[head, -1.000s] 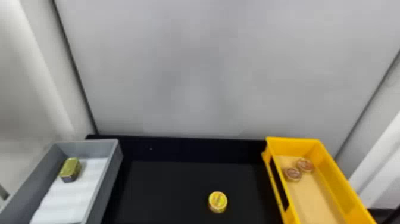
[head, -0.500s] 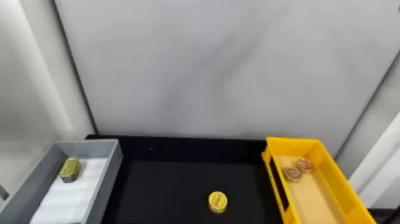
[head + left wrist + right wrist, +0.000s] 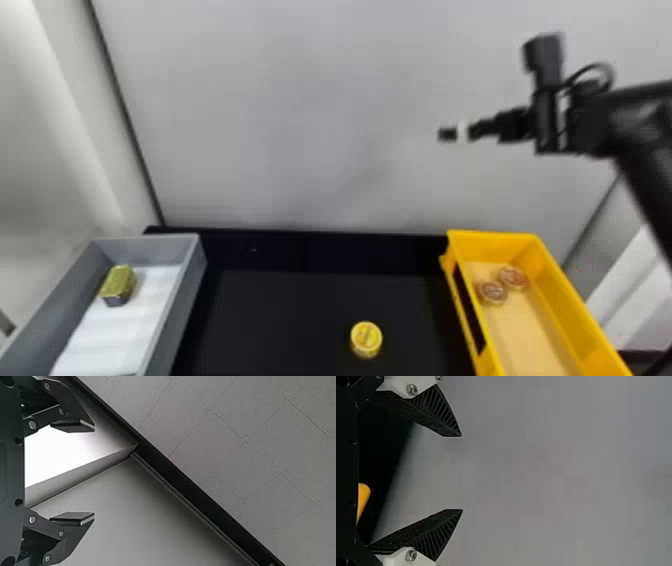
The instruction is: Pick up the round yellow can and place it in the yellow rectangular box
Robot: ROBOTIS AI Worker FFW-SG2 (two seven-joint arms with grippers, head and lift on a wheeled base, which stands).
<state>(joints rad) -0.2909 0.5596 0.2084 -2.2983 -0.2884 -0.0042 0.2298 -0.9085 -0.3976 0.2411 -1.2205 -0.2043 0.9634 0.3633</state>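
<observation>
In the head view my right gripper [image 3: 447,134] is high at the upper right, above and away from the can, held in front of the pale wall. The round yellow can [image 3: 366,339] stands on the black table, left of the yellow rectangular box [image 3: 575,320]. The right wrist view has my right gripper [image 3: 462,473] open, nothing between its fingers, with a bit of the yellow box [image 3: 363,496] at the edge. In the left wrist view my left gripper [image 3: 94,471] is open and empty, facing a wall and tiled ceiling.
Two small round tins [image 3: 492,292] lie inside the yellow box. At the left stands a grey box [image 3: 182,295] with a white liner and a gold rectangular tin [image 3: 119,284]. A pale wall [image 3: 310,125] rises behind the black table [image 3: 280,320].
My right arm has come into the head view from the right side, up high. The can and both boxes stay where they were.
</observation>
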